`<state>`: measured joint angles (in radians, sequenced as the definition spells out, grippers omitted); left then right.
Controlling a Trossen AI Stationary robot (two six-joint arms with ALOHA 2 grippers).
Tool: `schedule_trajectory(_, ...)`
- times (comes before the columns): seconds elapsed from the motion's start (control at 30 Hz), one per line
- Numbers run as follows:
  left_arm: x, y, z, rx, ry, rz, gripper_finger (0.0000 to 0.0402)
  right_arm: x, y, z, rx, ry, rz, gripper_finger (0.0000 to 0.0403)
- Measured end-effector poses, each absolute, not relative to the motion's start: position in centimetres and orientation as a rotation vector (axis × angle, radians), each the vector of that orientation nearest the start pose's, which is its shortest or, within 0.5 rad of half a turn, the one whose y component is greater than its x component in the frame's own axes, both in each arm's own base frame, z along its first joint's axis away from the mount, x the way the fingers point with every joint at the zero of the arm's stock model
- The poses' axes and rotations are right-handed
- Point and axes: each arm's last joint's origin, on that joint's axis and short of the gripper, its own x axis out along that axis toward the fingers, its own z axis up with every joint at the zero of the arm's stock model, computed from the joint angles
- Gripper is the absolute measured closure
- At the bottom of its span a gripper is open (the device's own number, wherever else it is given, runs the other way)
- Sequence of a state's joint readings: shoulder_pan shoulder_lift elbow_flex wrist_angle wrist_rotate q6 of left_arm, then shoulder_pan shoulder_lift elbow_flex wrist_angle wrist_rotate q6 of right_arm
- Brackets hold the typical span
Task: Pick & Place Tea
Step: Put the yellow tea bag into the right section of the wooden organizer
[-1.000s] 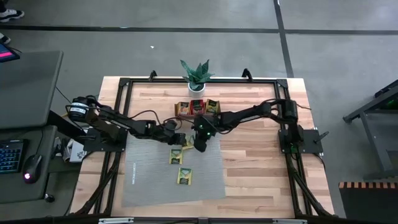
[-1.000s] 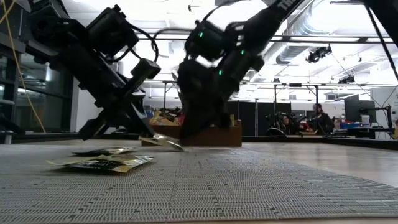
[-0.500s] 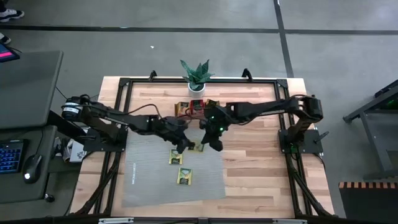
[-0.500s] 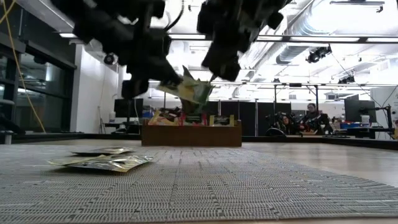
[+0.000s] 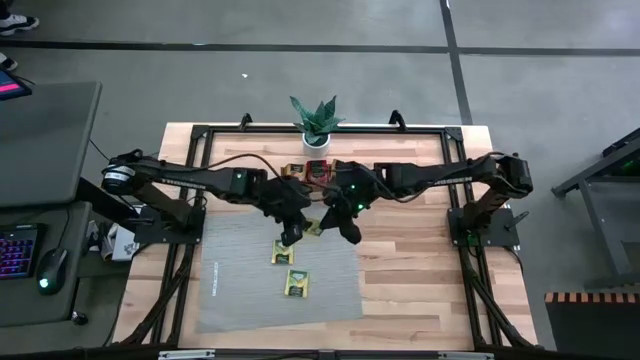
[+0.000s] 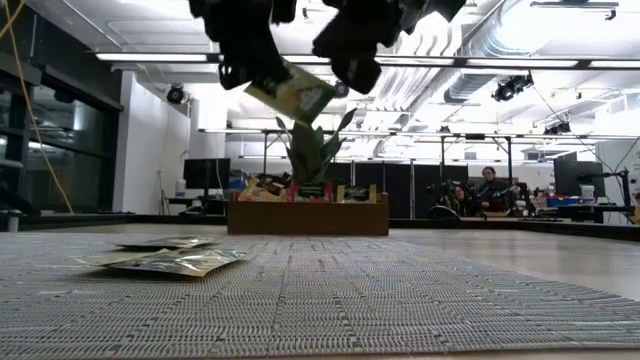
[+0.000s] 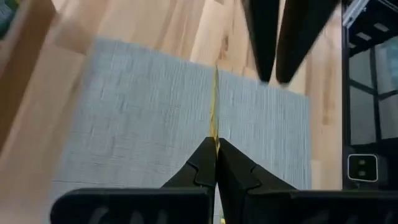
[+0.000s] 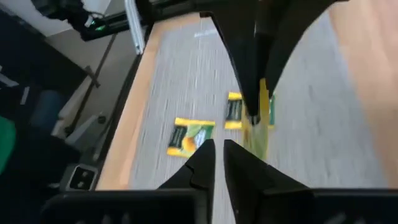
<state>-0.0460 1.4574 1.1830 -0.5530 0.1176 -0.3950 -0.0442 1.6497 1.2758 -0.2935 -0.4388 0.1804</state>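
A yellow-green tea sachet [image 6: 295, 95] hangs high above the grey ribbed mat [image 5: 240, 280], between my two grippers. My left gripper [image 7: 216, 142] comes in from the table's left and is shut on it. From the right comes my right gripper [image 8: 216, 146], whose fingers stand a little apart just short of the sachet [image 8: 260, 124], with nothing between them. From above, the sachet [image 5: 313, 228] shows between my left gripper [image 5: 292, 236] and my right gripper [image 5: 347, 232]. My left gripper pinches the sachet's edge [image 7: 214, 132] between its two fingertips; the sachet shows edge-on and sticks out ahead of them. The fingers slant down from the table's left. In the low view the sachet is tilted, its left end [image 6: 255, 88] at the fingers, lifted clear of the mat.
Two more sachets [image 5: 283, 252] [image 5: 297, 284] lie flat on the mat below the grippers. A wooden tray [image 5: 318, 172] with sachets stands at the far middle, a potted plant [image 5: 316, 125] behind it. People sit in the room beyond [image 6: 490, 190].
Both grippers have risen from the mat, and the sachet has come up with them, from lying on the mat to hanging well clear of it. My left gripper has rolled, so the sachet now stands tilted.
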Motion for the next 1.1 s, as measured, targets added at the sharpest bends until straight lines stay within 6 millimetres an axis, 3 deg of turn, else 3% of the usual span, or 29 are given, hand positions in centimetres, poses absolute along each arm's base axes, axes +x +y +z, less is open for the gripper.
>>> schedule_trajectory(0.4,30.7,-1.7,29.3,-0.371,0.854,0.03,0.0401,37.3,-0.1,28.4,0.264,0.559,0.222,0.028)
schedule_trajectory(0.7,30.7,-1.7,29.3,-0.383,0.853,0.04,0.0401,37.7,-0.2,28.1,0.255,0.545,0.188,0.0272)
schedule_trajectory(1.1,30.6,-1.7,29.3,-0.382,0.856,0.042,0.0401,38.9,-0.2,26.2,0.278,0.565,0.208,0.0272)
